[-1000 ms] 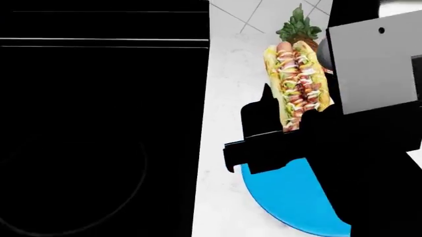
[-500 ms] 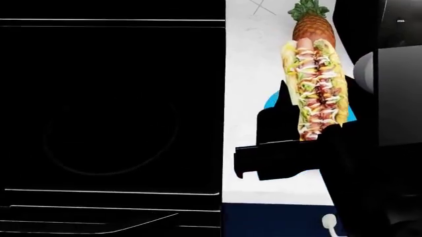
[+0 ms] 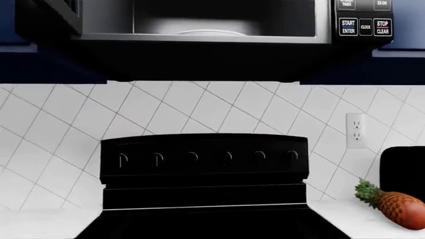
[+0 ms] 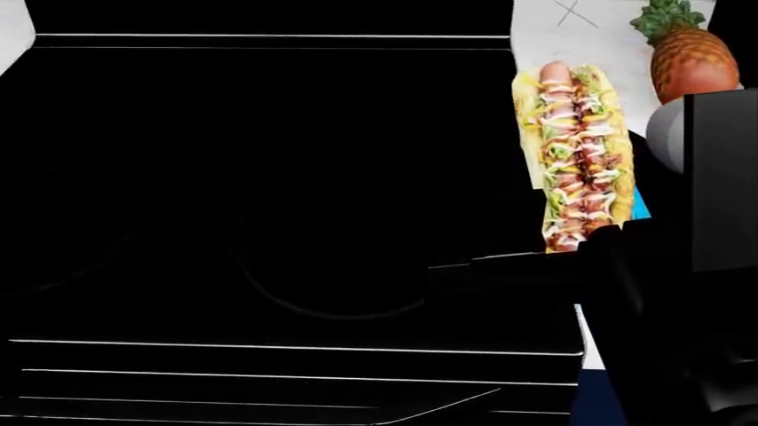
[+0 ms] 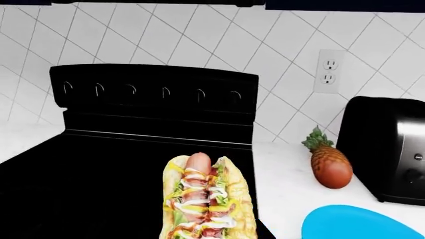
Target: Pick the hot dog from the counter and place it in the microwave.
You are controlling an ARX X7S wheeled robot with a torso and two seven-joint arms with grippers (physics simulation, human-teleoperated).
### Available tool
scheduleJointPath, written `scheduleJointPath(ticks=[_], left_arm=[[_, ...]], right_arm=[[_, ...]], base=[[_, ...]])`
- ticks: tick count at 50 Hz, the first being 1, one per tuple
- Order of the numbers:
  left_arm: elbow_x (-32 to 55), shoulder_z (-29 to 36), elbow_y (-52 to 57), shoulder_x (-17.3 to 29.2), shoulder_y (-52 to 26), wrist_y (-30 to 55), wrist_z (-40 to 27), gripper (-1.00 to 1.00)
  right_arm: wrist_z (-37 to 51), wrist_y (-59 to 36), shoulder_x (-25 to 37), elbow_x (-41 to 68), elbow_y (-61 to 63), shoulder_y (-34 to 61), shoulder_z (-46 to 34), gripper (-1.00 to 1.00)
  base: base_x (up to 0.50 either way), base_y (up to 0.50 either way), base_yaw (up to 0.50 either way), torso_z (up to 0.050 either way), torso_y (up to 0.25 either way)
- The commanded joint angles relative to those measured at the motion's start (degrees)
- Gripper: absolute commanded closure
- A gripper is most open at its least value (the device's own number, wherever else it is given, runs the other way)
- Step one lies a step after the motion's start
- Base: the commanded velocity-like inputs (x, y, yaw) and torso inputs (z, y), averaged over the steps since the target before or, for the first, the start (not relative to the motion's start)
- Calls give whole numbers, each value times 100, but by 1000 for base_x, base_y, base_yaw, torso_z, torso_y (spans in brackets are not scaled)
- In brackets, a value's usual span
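Note:
The hot dog (image 4: 574,155), a yellow bun with sausage and red and green toppings, is held in the air by its near end over the seam between the black stove and the counter (image 4: 566,27). My right gripper (image 4: 563,253) is shut on it; in the right wrist view the hot dog (image 5: 207,199) points toward the stove's back panel. The microwave (image 3: 199,25) hangs above the stove, with its cavity showing and its buttons (image 3: 365,26) at one side. My right gripper's dark fingers do not stand out from the black stove.
The black stove (image 4: 261,195) fills most of the head view; its knob panel (image 3: 202,159) stands at the tiled wall. A pineapple (image 5: 330,167), a black toaster (image 5: 391,149) and a blue plate (image 5: 355,224) sit on the counter beside the stove.
The head view has swung so that the stove fills more of it. The hot dog, still gripped, now sits further right in view and the blue plate is nearly hidden.

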State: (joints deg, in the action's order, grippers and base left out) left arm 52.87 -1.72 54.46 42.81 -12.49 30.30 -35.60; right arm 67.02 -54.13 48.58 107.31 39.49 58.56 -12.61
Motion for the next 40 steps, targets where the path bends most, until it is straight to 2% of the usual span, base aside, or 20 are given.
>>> scheduleJointPath(ticks=[1, 40], left_arm=[[23, 20, 16, 16, -11, -8, -47, -100], [-79, 207, -115, -28, -141, -103, -14, -100]], right_arm=[[-82, -69, 12, -87, 26, 21, 1, 100], [-102, -77, 10, -34, -19, 252, -164, 100]], base=[[0, 500, 0, 0, 0], [0, 500, 0, 0, 0]])
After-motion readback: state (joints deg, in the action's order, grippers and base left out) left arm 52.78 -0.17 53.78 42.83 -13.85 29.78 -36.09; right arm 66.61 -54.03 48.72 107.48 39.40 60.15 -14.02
